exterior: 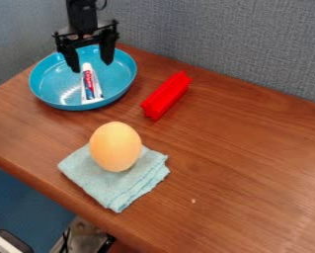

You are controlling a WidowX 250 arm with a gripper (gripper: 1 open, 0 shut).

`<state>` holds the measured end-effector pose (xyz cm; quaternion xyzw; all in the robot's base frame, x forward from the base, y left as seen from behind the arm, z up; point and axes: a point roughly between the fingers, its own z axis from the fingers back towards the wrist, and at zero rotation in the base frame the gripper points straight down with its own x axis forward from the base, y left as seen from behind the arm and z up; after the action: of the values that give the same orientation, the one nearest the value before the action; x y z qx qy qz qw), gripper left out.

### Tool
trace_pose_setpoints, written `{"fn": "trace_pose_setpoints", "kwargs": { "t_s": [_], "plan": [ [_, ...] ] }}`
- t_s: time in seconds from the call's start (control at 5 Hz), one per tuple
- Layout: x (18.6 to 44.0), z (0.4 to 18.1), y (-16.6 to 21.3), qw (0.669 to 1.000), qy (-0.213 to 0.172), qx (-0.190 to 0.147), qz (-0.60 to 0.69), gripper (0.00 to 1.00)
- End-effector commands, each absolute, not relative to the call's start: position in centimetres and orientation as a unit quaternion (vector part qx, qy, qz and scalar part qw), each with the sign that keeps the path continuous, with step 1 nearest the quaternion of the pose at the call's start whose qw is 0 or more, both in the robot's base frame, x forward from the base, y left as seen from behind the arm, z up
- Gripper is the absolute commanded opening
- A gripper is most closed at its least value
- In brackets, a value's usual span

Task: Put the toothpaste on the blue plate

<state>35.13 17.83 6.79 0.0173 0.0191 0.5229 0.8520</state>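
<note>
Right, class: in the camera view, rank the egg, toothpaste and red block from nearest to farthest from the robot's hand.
1. Toothpaste: on the blue plate, just below the hand
2. Red block: right of the plate
3. Egg: on the cloth

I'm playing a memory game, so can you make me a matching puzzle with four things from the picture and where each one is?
Things:
1. toothpaste
2. egg
3. blue cloth
4. red block

Places:
A. on the wooden table, under the egg
B. on the bare wood, beside the plate
C. on the blue plate
D. on top of the cloth

Pairs: 1-C, 2-D, 3-A, 4-B
</note>
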Motion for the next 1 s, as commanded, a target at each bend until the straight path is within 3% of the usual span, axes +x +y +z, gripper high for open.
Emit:
{"fn": "trace_pose_setpoints", "kwargs": {
  "t_s": [0.0, 0.8],
  "plan": [
    [35.6, 10.2, 18.7, 0.854, -0.020, 0.008, 0.520, 1.00],
    [35.3, 11.8, 19.2, 0.864, -0.023, -0.010, 0.503, 1.00]
  ]
}}
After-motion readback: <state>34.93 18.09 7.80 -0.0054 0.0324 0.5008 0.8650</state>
